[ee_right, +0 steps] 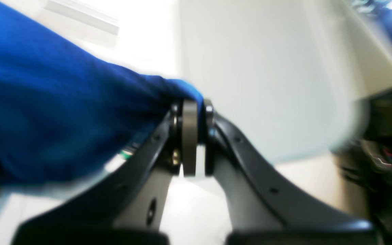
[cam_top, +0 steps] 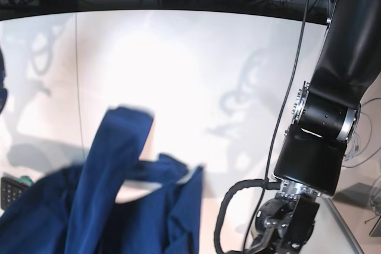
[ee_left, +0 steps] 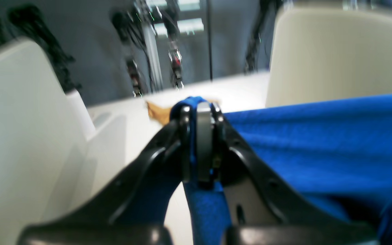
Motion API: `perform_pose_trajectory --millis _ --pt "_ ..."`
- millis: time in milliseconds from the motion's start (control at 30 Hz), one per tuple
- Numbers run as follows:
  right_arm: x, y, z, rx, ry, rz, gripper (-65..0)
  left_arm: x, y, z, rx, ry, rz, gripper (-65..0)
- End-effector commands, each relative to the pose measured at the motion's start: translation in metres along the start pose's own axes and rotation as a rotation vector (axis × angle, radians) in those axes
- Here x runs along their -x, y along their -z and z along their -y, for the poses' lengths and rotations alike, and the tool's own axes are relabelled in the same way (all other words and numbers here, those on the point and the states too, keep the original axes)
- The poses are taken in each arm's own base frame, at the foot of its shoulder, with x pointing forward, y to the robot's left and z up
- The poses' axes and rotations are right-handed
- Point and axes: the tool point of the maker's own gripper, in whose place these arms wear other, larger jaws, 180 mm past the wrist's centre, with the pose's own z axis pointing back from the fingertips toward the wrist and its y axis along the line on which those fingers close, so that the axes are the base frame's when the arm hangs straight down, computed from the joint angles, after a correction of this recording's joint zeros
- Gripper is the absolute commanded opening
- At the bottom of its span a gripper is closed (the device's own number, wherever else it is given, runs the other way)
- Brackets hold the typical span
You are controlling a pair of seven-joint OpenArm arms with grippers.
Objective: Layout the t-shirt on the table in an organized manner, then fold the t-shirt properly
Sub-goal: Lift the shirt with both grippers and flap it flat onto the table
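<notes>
Below the base view's edge, the t-shirt (cam_top: 119, 206) is cut off.

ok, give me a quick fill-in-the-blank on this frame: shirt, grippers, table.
1. Each gripper, left and right, is shut on a bunch of ____ fabric.
2. The t-shirt is bunched and lifted, not laid ____ on the table.
3. The tabletop is ____ in colour.
4. In the base view the shirt sits toward the lower ____ of the picture.

Missing words: blue; flat; white; left
</notes>
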Motion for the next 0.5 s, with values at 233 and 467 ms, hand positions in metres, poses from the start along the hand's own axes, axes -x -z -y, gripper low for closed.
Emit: perform_pose_trajectory --millis 233,467 --pt "0.058 -0.040 -0.010 0.088 -0.160 -0.116 -64.8 0.035 -0.051 0.020 0.029 -0.072 0.015 -65.0" --pt "0.209 -0.058 -0.091 -0.106 -0.106 -0.389 -64.8 0.159 -0.151 0.028 0.019 -0.007 -0.217 -65.0"
